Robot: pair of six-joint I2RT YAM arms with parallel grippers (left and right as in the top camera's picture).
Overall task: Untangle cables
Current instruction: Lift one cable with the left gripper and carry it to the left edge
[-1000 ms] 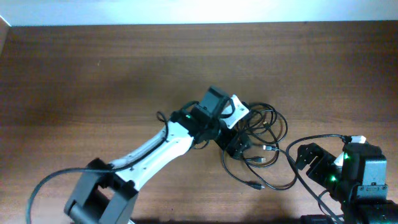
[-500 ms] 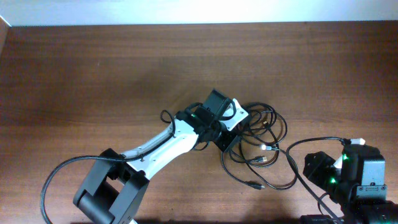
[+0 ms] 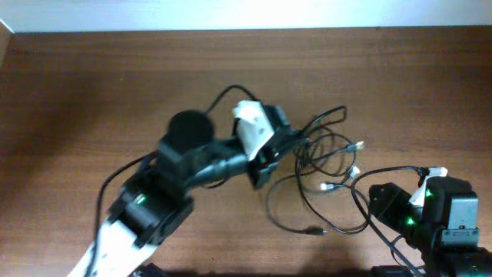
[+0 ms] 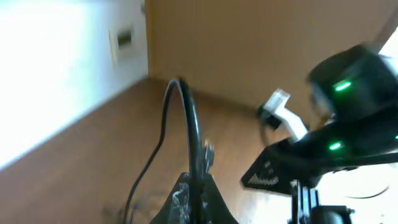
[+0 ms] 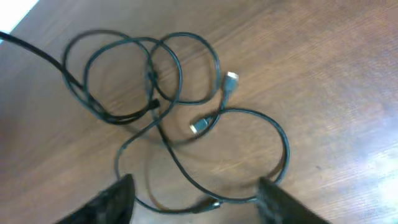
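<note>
Gripping one black cable point(image 4: 188, 118) in the left gripper point(image 4: 194, 198), jaws pinched tight on it.
Over at the tangle's point(image 5: 149, 87) right edge, the right gripper point(image 5: 200, 200) hangs wide open, empty.

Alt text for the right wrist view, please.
A tangle of thin black cables lies in overlapping loops on the brown wooden table, two silver connectors near the middle. The right gripper hangs above, jaws open and empty.
</note>
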